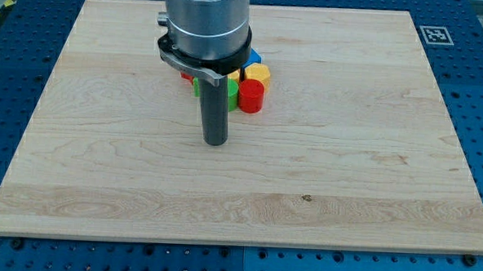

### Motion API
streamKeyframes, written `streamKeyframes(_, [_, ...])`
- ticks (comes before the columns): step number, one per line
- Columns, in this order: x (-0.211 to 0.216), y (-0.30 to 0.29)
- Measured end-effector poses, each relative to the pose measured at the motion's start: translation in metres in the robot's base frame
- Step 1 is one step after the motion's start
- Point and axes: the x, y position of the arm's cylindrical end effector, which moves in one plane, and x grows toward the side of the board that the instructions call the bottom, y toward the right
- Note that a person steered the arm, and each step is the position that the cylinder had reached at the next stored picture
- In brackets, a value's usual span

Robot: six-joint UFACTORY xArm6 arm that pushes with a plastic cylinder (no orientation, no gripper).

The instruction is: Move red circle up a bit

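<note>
The red circle [250,96] stands on the wooden board at the right edge of a tight cluster of blocks near the view's top centre. A yellow block [258,73] touches it from above, with a blue block [253,57] above that. A green block [232,94] sits at its left, partly hidden by the rod. A bit of another red block [187,76] peeks out at the cluster's left. My tip [215,141] rests on the board below and left of the red circle, apart from it. The arm's body hides much of the cluster.
The wooden board [347,156] lies on a blue perforated table. A black and white marker tag [434,34] sits at the board's top right corner.
</note>
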Motion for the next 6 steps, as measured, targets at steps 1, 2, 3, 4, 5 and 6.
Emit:
streamKeyframes(1, [0.0, 0.008])
streamKeyframes(2, [0.0, 0.039])
streamKeyframes(3, [0.0, 0.066])
streamKeyframes(4, [-0.008, 0.067])
streamKeyframes(5, [-0.03, 0.067])
streamKeyframes(6, [-0.044, 0.067])
